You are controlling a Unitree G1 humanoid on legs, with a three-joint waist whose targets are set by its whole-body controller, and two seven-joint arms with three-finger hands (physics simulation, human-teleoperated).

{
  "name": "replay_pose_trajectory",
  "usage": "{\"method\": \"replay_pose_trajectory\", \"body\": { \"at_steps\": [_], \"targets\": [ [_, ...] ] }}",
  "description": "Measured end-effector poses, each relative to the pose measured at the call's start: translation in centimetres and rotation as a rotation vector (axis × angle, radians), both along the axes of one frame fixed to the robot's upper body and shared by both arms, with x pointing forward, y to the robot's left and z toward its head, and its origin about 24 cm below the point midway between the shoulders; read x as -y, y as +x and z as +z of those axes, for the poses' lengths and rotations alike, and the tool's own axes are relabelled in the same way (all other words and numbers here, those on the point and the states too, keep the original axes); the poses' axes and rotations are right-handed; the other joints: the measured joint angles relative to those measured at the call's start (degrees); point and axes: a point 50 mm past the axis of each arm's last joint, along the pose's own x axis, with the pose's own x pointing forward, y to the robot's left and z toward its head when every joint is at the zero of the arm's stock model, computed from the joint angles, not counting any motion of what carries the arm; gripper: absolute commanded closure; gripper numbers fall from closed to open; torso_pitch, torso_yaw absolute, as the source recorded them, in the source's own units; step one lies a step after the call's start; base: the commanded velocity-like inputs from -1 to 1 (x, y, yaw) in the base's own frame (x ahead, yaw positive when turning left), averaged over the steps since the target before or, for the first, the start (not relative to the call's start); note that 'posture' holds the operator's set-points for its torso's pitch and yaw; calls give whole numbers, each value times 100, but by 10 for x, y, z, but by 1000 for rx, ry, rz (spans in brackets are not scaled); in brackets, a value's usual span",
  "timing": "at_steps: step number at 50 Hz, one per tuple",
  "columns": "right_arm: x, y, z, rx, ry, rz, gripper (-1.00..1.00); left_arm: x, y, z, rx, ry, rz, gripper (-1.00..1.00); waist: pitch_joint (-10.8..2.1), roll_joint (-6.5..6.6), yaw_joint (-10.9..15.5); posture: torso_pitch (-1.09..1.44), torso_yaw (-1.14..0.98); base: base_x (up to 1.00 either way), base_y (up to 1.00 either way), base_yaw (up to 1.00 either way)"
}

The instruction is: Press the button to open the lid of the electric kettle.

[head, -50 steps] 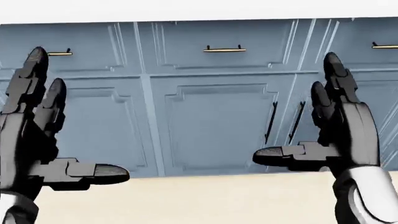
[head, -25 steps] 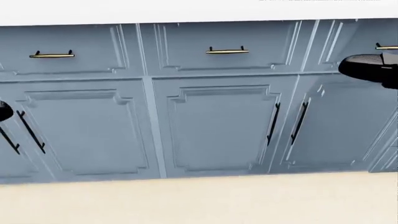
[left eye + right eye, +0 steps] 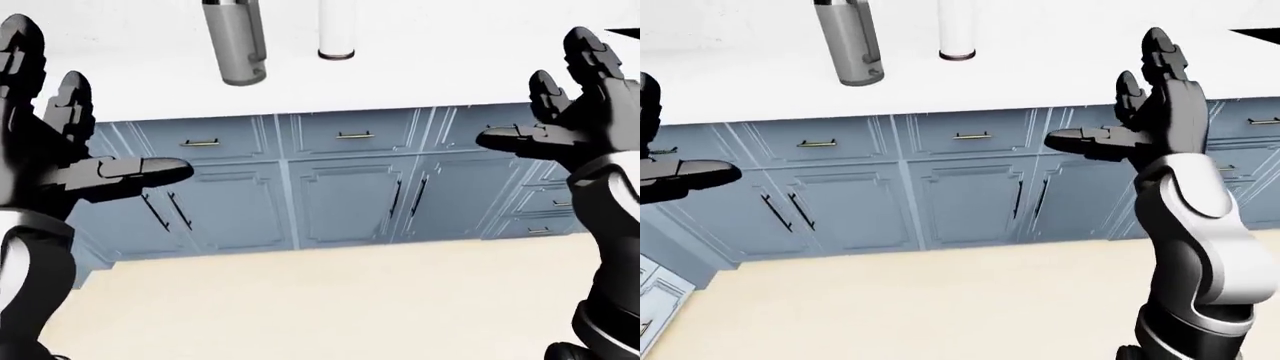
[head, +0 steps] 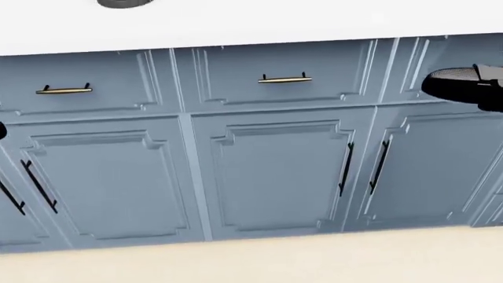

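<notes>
The left hand [image 3: 60,150] is raised at the left of the left-eye view with its fingers [image 3: 45,90] spread and the thumb pointing inward, grasping nothing; it looks held up in readiness, not reaching. Above and inward of those fingertips, on the white counter [image 3: 430,75], stands a grey cylindrical vessel with a side handle, which I take to be the electric kettle [image 3: 236,41]; only its lower body shows, so lid and button are out of view. Just beside it is a white cylinder [image 3: 335,30] with a dark base, unidentifiable. Between the two hands, below the counter edge, run blue cabinets [image 4: 267,171] with brass drawer pulls [image 4: 283,78] and black door handles [image 4: 346,168], above a pale floor [image 3: 320,300]. The right hand [image 3: 1140,120] mirrors the left, fingers loose and empty. Nothing lies between the left hand and the kettle, but the counter sits high in view, so the hands probably need to come closer and up.
</notes>
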Motion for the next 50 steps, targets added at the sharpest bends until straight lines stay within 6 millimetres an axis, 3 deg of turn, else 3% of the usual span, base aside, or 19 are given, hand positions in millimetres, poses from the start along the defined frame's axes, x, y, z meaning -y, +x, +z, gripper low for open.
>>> {"method": "replay_pose_trajectory", "body": {
  "at_steps": [3,6,8,11,15,20,22,25,31,32,35,37,41,44,48,50],
  "targets": [
    [2,-1,5,15,5,-9,-100,1,-2,4,18,8,-3,-100,-25,-191,8,0,0,21,19,0],
    [5,-4,9,39,0,-23,-100,3,-4,8,43,15,-12,-100,-14,-480,20,0,0,21,19,0],
    [9,-4,8,32,7,-41,-100,6,-2,4,26,9,-33,-100,21,-421,-84,0,0,21,19,0],
    [12,-2,4,4,15,-61,-100,7,1,-1,-12,5,-51,-100,-38,-498,-117,0,0,21,19,0],
    [11,-5,11,41,4,-54,-100,5,-1,3,16,3,-36,-100,-40,-306,-104,0,0,15,20,0],
    [9,-3,10,36,6,-47,-100,4,-2,4,27,0,-33,-100,-83,147,-121,0,0,12,22,0],
    [5,0,4,4,10,-25,-100,1,0,0,5,-13,-18,-100,-10,64,-37,0,0,12,23,0],
    [4,2,3,-16,7,-9,-100,-1,2,-1,-11,-17,-2,-100,-42,-7,-4,0,0,11,24,0],
    [8,-6,20,61,0,-37,-100,1,-3,9,46,-3,-10,-100,-47,-513,-20,0,0,7,36,0],
    [10,-6,19,60,2,-46,-100,3,-3,6,39,-8,-20,-100,-34,-448,-69,0,0,6,36,0],
    [14,-4,10,11,14,-66,-100,6,0,0,-6,-4,-44,-100,-76,-514,-122,0,0,6,36,0],
    [13,-3,12,10,6,-62,-100,5,0,1,-4,-4,-41,-100,-122,-476,-116,0,0,6,36,0],
    [11,-7,20,54,-13,-53,-100,3,-4,7,35,-6,-28,-100,-59,-178,-125,0,0,4,36,0],
    [12,-6,23,57,-12,-58,-100,2,-4,8,38,-9,-26,-100,-103,188,-135,0,0,3,36,0],
    [6,-3,18,24,-14,-23,-100,-5,-2,4,4,-25,9,-100,-66,88,-6,0,0,2,37,0],
    [6,-3,18,22,-15,-20,-100,-5,-3,6,13,-19,10,-100,-103,-34,-21,0,0,2,37,0]
  ]
}}
